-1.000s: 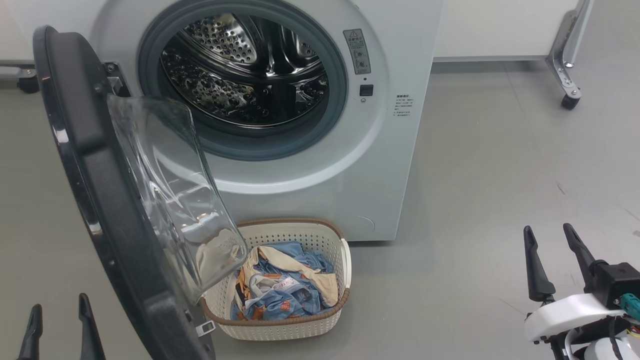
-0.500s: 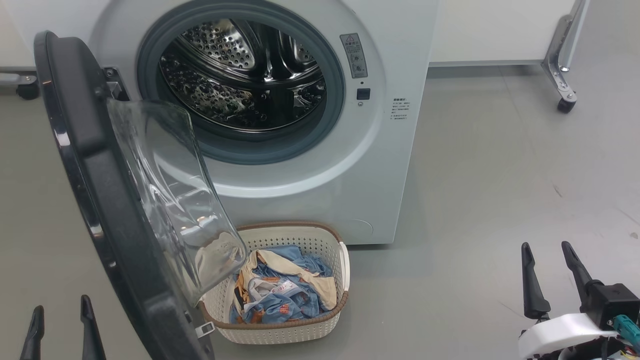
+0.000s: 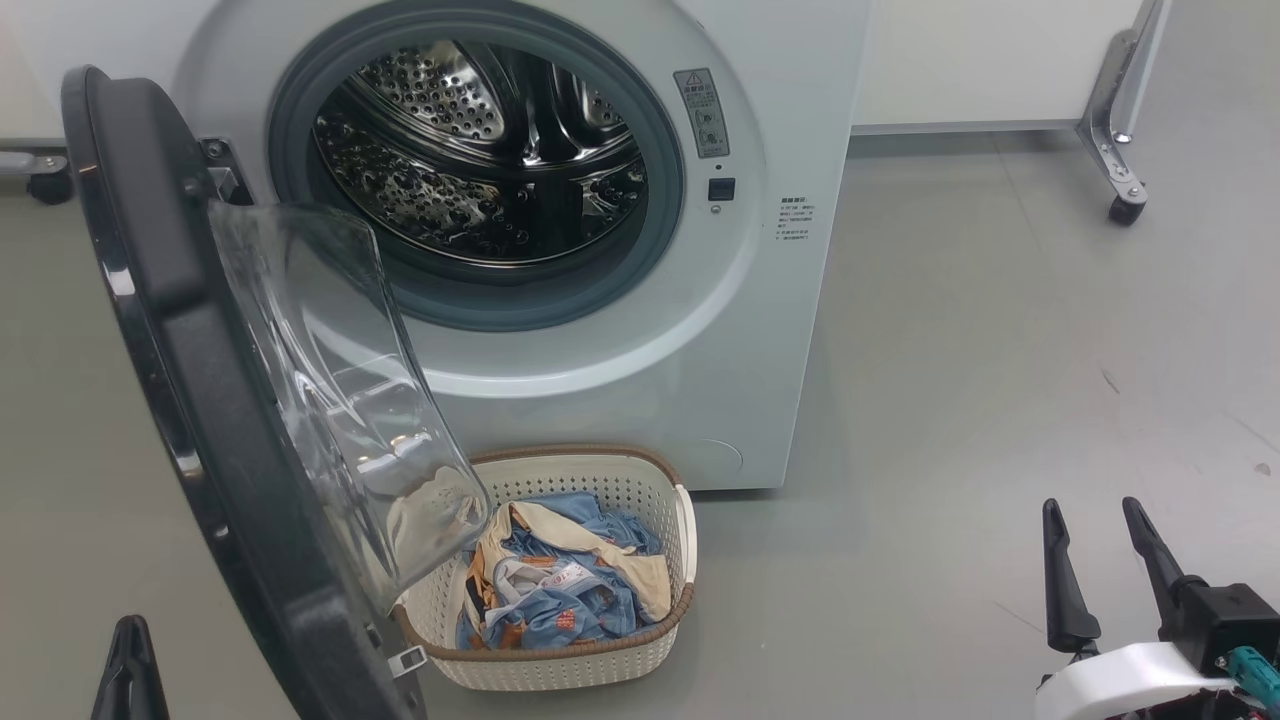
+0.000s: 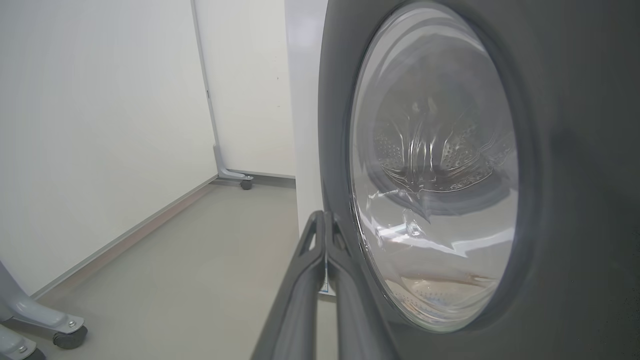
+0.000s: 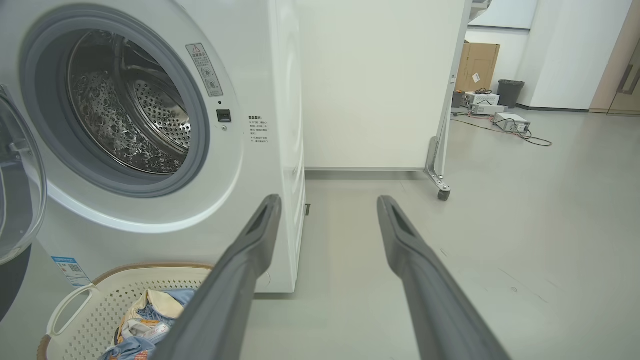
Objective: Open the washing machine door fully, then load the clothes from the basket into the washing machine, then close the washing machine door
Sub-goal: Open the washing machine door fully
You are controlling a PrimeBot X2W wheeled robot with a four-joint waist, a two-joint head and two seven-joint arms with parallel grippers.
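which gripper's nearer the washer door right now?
Left. The left gripper, shut, sits close beside the outer rim of the washing machine door. The right gripper, open, is far off on the other side, past the basket.

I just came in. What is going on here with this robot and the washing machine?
A two-armed robot faces a washing machine whose door stands open on the robot's left. The drum looks empty, and the clothes lie in the basket on the floor in front of the machine. The left end effector is shut, close beside the door's outer face; whether it touches is unclear. The right end effector is open and holds nothing, above the floor to the right.
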